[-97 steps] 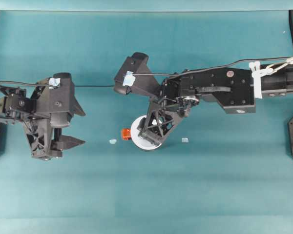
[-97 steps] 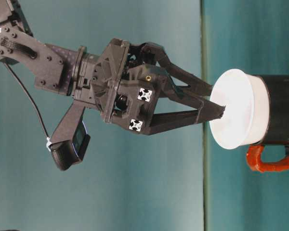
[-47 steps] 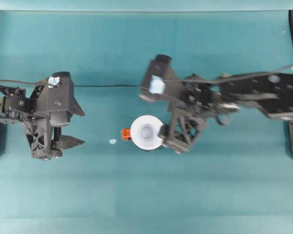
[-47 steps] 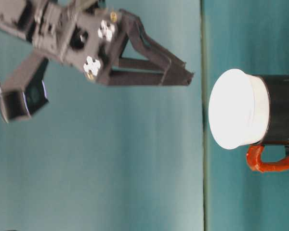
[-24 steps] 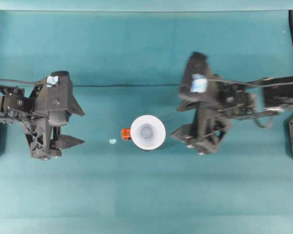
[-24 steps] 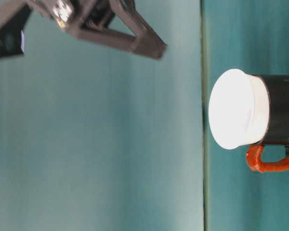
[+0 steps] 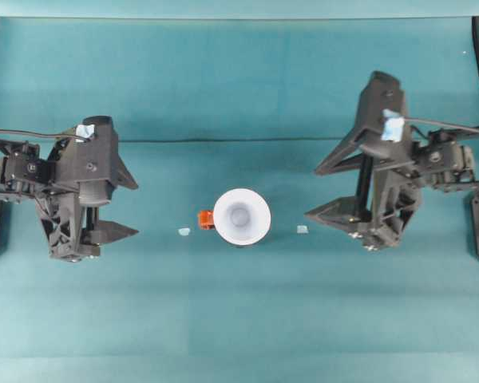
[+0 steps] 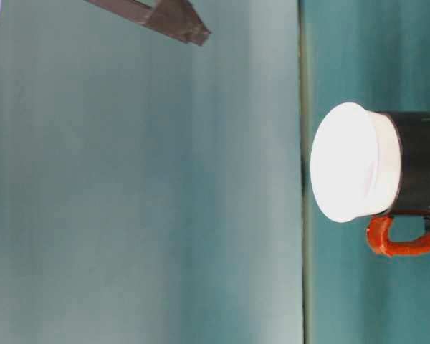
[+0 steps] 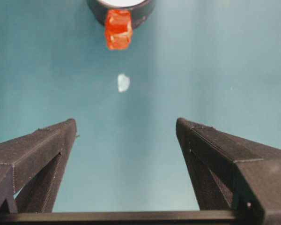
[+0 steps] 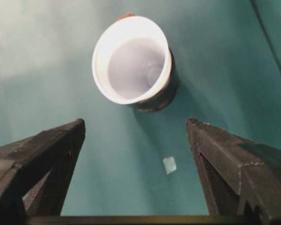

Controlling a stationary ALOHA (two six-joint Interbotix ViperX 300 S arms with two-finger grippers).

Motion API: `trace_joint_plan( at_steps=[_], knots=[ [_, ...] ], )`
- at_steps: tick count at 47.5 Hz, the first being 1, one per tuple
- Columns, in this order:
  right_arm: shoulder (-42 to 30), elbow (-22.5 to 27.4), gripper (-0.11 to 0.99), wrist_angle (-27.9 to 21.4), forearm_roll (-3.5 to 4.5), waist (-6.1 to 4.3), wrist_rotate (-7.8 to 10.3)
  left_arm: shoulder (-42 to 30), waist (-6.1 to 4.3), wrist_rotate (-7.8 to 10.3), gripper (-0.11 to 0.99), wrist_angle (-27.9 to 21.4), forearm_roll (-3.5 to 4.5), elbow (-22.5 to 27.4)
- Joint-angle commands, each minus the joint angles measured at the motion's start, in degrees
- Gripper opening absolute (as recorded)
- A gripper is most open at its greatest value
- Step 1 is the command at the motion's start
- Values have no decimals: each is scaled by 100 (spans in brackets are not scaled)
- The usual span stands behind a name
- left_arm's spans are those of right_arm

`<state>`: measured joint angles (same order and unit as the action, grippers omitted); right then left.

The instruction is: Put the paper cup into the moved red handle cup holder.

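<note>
The white paper cup (image 7: 241, 216) stands upright inside the black red handle cup holder (image 8: 418, 168) at the middle of the table. Its rim rises above the holder, and the red handle (image 7: 206, 219) points left. My right gripper (image 7: 311, 194) hangs open to the right of the cup, well apart from it and raised; one fingertip (image 8: 179, 19) shows high above the table. In the right wrist view the cup (image 10: 131, 58) and holder (image 10: 160, 97) lie ahead of the open jaws. My left gripper (image 7: 136, 209) is open at the left, with the handle (image 9: 118, 29) far ahead.
Two small pale scraps lie on the teal cloth, one left of the handle (image 7: 184, 231) and one right of the holder (image 7: 302, 229). A thin dark seam in the cloth runs across the table behind the cup. Dark frame posts stand at both side edges.
My right gripper let go of the cup's rim, rose and pulled back to the right, opening wide. The cup stayed in the holder. The left arm has not moved.
</note>
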<state>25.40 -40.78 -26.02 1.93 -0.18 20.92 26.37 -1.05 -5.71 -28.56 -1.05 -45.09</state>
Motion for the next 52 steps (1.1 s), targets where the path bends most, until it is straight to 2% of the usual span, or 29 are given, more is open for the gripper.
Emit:
trace_joint_plan(
  at_steps=[1, 52],
  knots=[
    [378, 53, 59, 44, 35, 18, -70, 62, -9, 0, 96, 26, -9, 62],
    [352, -35, 59, 44, 35, 26, -53, 53, -9, 0, 96, 26, -9, 62]
  ],
)
